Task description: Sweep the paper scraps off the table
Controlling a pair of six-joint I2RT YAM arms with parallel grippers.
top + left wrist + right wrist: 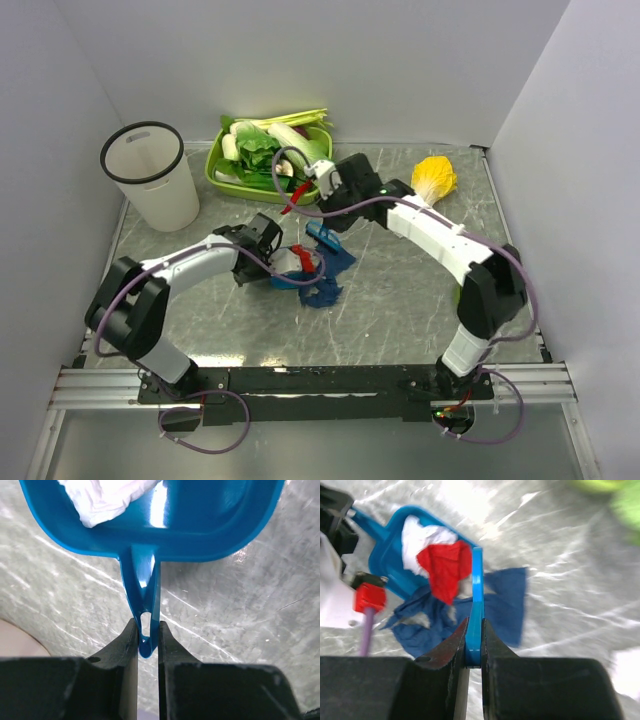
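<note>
Paper scraps (445,567) lie near the middle of the surface (400,310): a white piece sits inside the blue dustpan (390,555), a red one lies over the pan's open edge, and dark blue pieces spread on the surface just beside it. At the far left a white bin (150,175) stands by the wall, and next to it the left gripper (148,630) is clamped on the dustpan's handle. Right of the pan, the right gripper (474,630) is clamped on a thin blue blade (477,595) standing on edge among the scraps, with a green tray (225,170) of vegetables at the back and a yellow vegetable (433,178) further right.
</note>
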